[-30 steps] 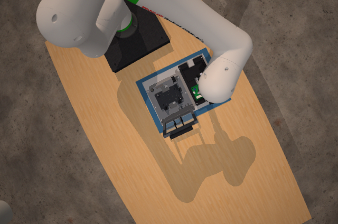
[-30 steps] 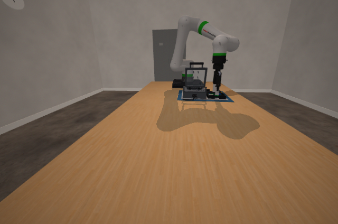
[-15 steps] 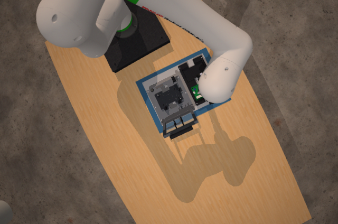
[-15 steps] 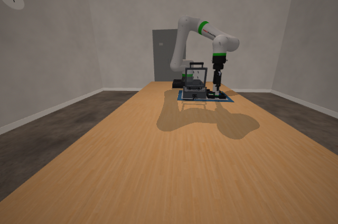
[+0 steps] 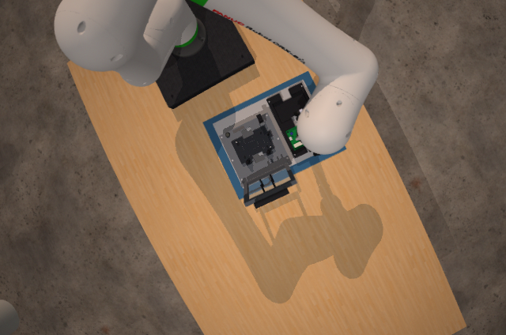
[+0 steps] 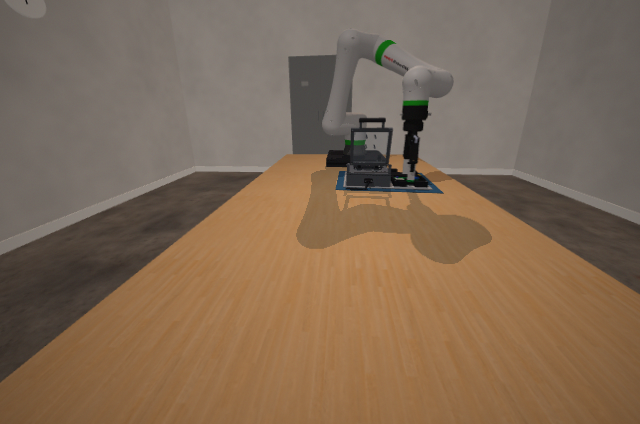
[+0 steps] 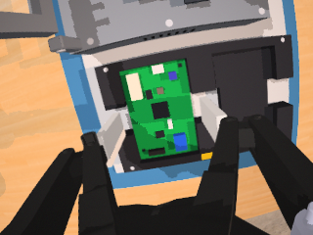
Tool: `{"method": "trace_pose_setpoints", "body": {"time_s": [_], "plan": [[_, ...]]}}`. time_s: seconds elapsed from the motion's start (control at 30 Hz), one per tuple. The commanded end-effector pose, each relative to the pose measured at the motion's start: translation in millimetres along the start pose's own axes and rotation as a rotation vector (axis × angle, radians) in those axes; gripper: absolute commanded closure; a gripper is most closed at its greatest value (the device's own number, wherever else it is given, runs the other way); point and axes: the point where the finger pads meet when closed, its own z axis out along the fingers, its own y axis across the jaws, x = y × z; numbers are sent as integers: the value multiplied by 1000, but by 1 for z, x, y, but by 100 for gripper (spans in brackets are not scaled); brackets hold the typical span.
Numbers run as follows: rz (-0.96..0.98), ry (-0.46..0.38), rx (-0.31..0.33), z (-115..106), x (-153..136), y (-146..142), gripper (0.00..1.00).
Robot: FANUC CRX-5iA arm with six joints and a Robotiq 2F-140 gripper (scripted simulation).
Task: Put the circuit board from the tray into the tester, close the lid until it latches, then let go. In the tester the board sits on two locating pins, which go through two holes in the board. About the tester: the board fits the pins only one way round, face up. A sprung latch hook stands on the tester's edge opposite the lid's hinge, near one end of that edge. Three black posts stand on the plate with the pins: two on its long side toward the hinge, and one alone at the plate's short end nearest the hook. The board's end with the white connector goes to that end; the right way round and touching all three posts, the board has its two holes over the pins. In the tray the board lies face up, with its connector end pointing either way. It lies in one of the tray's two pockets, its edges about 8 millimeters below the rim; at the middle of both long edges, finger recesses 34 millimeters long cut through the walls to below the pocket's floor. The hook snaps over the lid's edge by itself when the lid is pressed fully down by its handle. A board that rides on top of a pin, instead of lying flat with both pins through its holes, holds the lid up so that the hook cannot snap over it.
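The green circuit board (image 7: 159, 112) (image 5: 292, 134) lies face up in the left pocket of the black tray (image 7: 280, 66) (image 5: 281, 104), its white connector (image 7: 133, 85) at the end toward the tester. My gripper (image 7: 160, 117) (image 6: 410, 170) is open and empty. It hangs low over the board, one finger outside each long edge, by the white finger recesses. The arm's wrist hides the gripper in the overhead view. The grey tester (image 7: 163, 26) (image 5: 249, 145) (image 6: 367, 175) stands beside the tray, its clear lid (image 6: 371, 142) (image 5: 269, 188) upright and open. The black plate (image 5: 252, 146) inside holds no board.
The tray's second pocket (image 7: 238, 85) is empty. Tray and tester stand on a blue mat (image 5: 212, 127) (image 6: 434, 189) (image 7: 72, 92) on the wooden table (image 5: 163, 201). The arm's black base (image 5: 204, 62) stands behind the tester. The lid's handle (image 6: 372, 121) stands at the lid's top edge.
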Motion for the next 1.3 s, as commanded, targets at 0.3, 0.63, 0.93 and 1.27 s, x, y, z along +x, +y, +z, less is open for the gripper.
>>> {"method": "trace_pose_setpoints", "body": {"time_s": [0.3, 0.63, 0.93, 1.27], "plan": [[0, 0, 0, 2, 0, 0, 42], [0, 0, 0, 6, 0, 0, 42], [0, 0, 0, 12, 0, 0, 42], [0, 0, 0, 15, 0, 0, 42]]}}
